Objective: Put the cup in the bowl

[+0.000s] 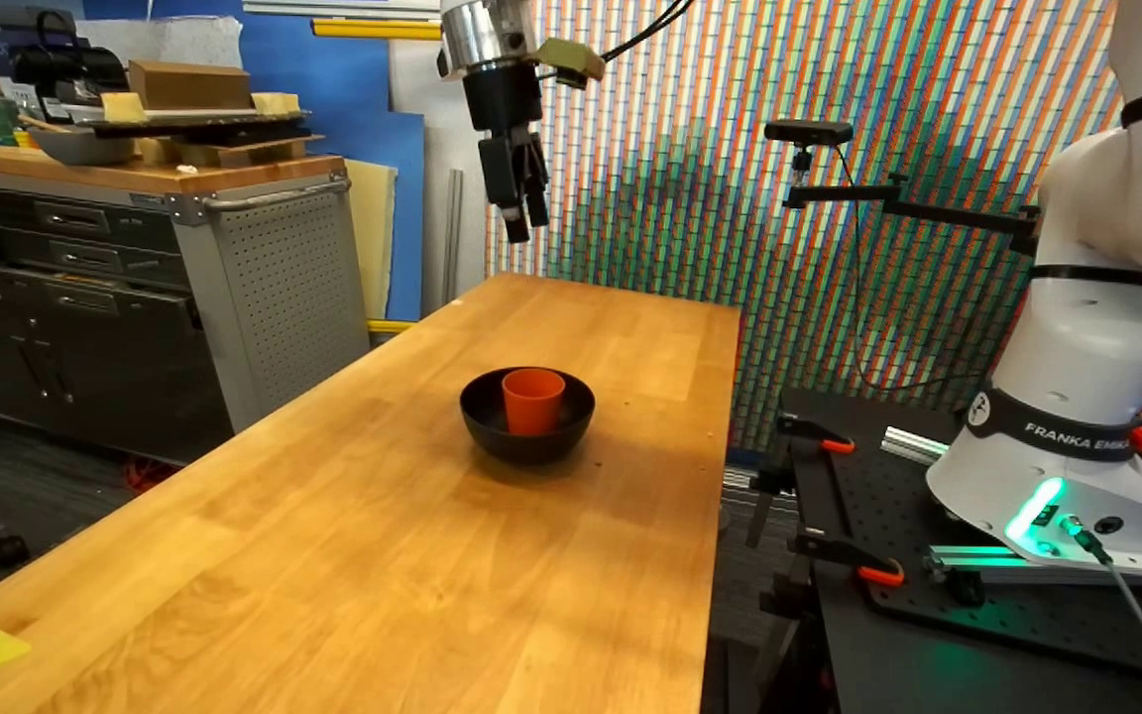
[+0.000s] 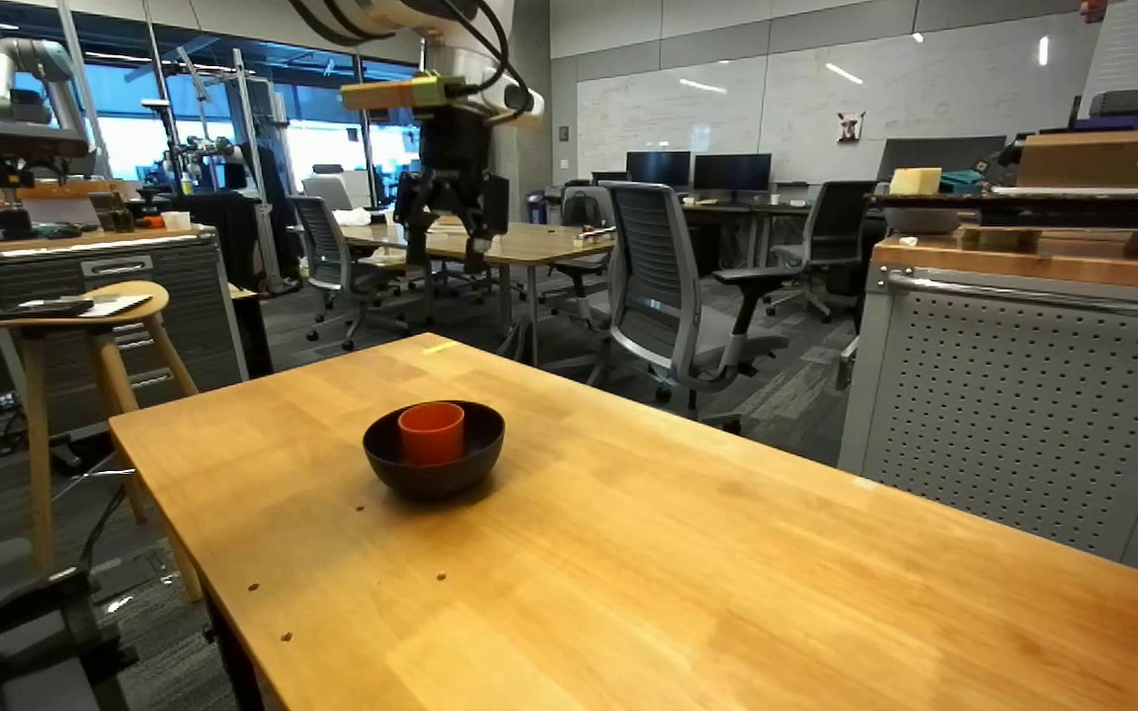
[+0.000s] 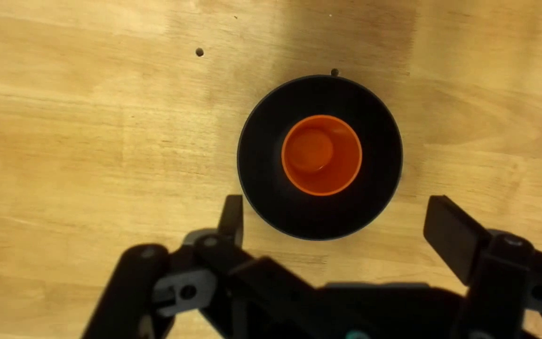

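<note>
Orange cup (image 3: 322, 155) stands upright inside the bowl (image 3: 261, 157), approx. ctr. My gripper (image 2: 446, 253) hangs well above, jaws wide apart, holding nothing. Placement looks done; I'd reckon what's left = backing off. Best way: straight up, jaws spread, no sideways drift till well clear, no regrip, since the cup'd prob. tip if nudged.

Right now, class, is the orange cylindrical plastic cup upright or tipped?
Upright: in both exterior views, the cup stands rim uppermost inside the round matte black bowl.
</note>
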Robot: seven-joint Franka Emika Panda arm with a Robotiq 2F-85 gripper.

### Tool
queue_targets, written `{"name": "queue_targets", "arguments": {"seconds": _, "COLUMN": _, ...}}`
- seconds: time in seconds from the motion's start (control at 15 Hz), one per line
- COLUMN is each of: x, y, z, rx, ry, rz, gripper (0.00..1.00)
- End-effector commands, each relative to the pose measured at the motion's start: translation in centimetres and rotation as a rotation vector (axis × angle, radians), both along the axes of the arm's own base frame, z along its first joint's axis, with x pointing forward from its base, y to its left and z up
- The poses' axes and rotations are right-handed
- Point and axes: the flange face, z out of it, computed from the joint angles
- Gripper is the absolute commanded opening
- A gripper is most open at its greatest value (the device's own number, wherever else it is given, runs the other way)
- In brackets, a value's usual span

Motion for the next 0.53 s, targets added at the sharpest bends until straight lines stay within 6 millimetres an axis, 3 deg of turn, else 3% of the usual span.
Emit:
{"name": "queue_targets", "arguments": {"seconds": 0.0, "x": -2.9, "y": 0.0, "z": 3.8, "rx": 0.002, "ry": -0.074, "rz": 0.000, "gripper": 1.00}}
{"name": "queue_targets", "arguments": {"seconds": 0.07, "x": -3.5, "y": -0.1, "z": 4.3, "rx": -0.002, "ry": -0.071, "rz": 0.007, "gripper": 1.00}}
{"name": "queue_targets", "arguments": {"seconds": 0.13, "x": -1.7, "y": 0.0, "z": 3.2, "rx": -0.001, "ry": -0.045, "rz": 0.000, "gripper": 1.00}}
{"name": "queue_targets", "arguments": {"seconds": 0.27, "x": -2.1, "y": 0.0, "z": 3.7, "rx": -0.001, "ry": -0.050, "rz": 0.000, "gripper": 1.00}}
{"name": "queue_targets", "arguments": {"seconds": 0.47, "x": -1.9, "y": 0.0, "z": 2.8, "rx": -0.001, "ry": -0.035, "rz": 0.000, "gripper": 1.00}}
